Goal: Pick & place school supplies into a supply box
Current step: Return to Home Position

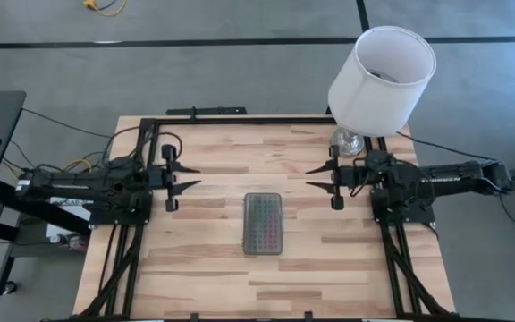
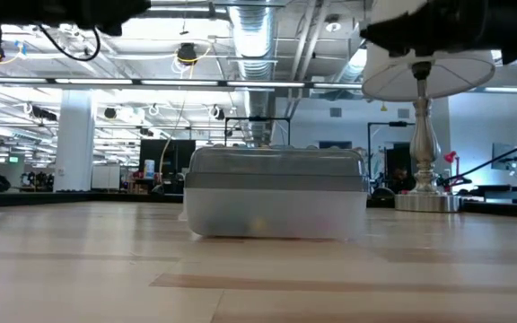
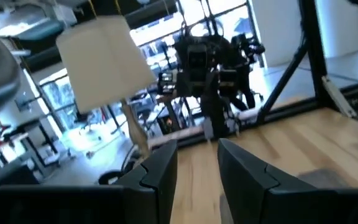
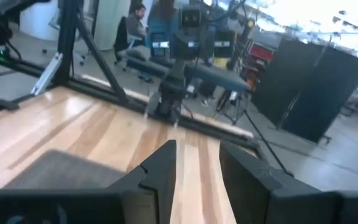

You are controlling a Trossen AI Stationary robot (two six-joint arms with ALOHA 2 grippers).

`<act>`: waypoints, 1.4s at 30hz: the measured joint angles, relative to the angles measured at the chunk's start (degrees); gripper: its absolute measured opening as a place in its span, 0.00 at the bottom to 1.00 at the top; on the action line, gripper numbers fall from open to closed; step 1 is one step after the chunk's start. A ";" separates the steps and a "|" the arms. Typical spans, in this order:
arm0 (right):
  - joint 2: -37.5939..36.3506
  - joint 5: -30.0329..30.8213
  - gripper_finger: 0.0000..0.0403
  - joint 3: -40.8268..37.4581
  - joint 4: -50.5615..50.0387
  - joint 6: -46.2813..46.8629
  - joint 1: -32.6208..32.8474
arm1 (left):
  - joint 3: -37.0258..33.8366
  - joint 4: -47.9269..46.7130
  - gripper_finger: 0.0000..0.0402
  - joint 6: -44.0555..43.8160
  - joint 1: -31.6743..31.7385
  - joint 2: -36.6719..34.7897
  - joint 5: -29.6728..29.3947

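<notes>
The supply box [image 1: 263,224] is a small clear case with a grey ribbed lid, shut and lying flat in the middle of the table; the low view shows the supply box [image 2: 276,193] resting on its base. No pens, pencils, highlighters or scissors show in any view. My left gripper [image 1: 192,176] hovers open over the table's left side, fingers pointing toward the right. My right gripper [image 1: 314,177] hovers open over the right side, facing it. Both stand farther back than the box and touch nothing. A corner of the box lid [image 4: 61,171] shows in the right wrist view.
A white-shaded lamp [image 1: 378,76] with a silver base [image 1: 349,141] stands at the table's far right corner, just behind my right arm. Black frame rails [image 1: 240,119] run along the table's edges. Bare wood [image 1: 204,259] surrounds the box. A seated person [image 4: 135,25] is far off in the room.
</notes>
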 joint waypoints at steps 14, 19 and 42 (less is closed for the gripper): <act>-12.71 -2.88 0.30 -15.72 10.28 5.75 -8.31 | -13.31 5.38 0.28 -2.95 0.78 -10.55 -4.06; -17.75 -5.85 0.30 -19.75 10.27 8.43 -10.01 | -16.34 5.63 0.28 -3.40 0.76 -14.79 -3.89; -23.22 2.37 0.30 -20.24 -0.28 6.53 1.91 | -18.44 -7.10 0.28 -3.06 -1.65 -26.33 -4.62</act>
